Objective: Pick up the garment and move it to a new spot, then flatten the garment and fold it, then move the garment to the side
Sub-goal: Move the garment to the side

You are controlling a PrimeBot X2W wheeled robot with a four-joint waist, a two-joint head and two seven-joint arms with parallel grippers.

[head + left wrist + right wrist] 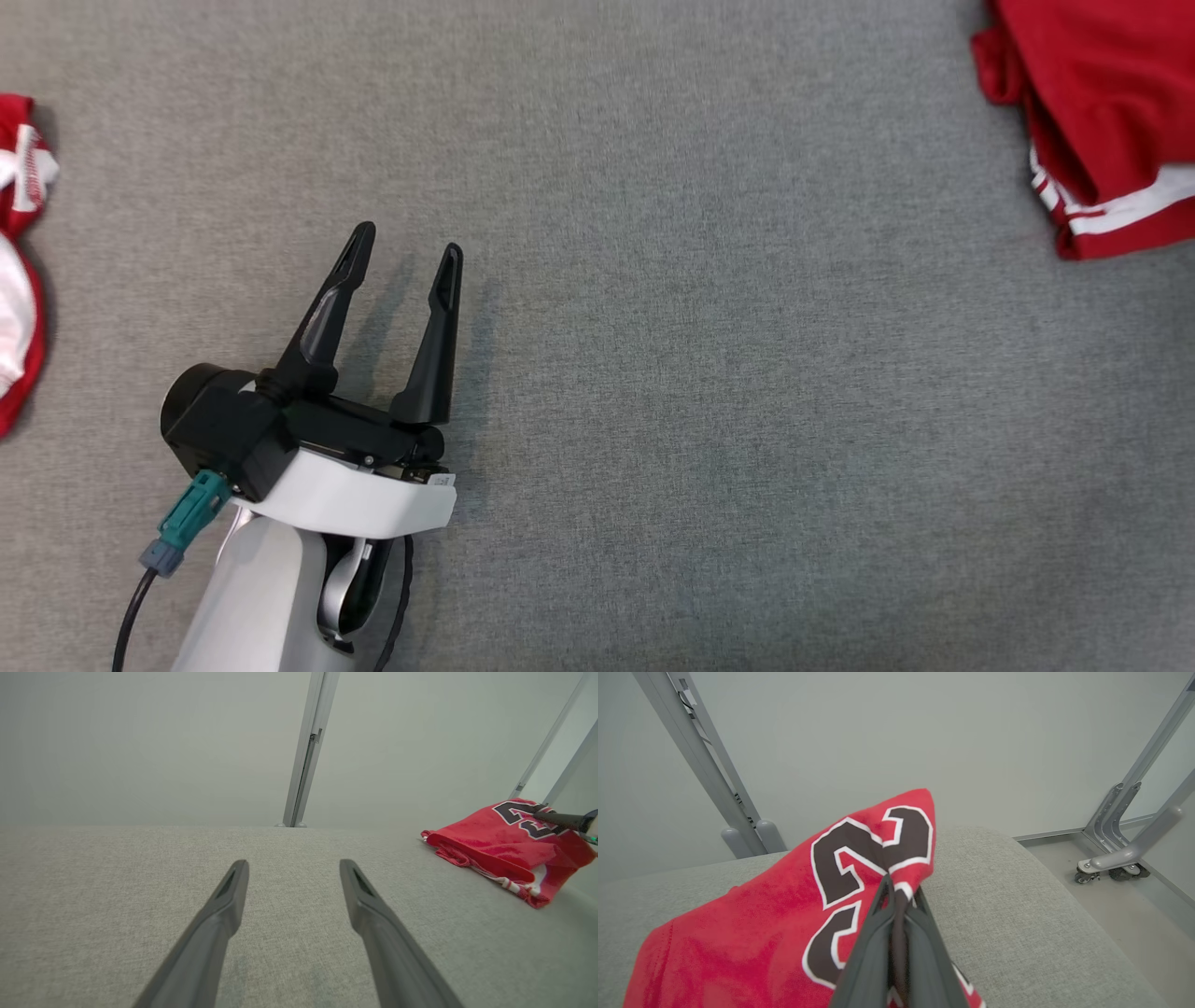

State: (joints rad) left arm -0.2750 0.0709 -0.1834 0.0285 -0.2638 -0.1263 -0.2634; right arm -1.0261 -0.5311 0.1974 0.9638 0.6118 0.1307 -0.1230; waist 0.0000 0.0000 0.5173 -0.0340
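The garment (1111,112) is a red jersey with white trim, bunched at the far right of the grey padded surface (700,373). In the right wrist view its dark, white-edged numbers face up on the garment (761,924), and my right gripper (899,896) is shut on a raised fold of it. From the left wrist view the garment (490,844) lies at the right, with the right gripper (542,815) reaching into it. My left gripper (408,240) hovers open over bare surface at the lower left, far from the jersey, with nothing between its fingers (224,914).
Another red and white piece of cloth (14,280) lies at the left edge. A metal frame post (308,751) rises behind the surface. The surface's rounded right edge drops to the floor, where frame legs with casters (1111,858) stand.
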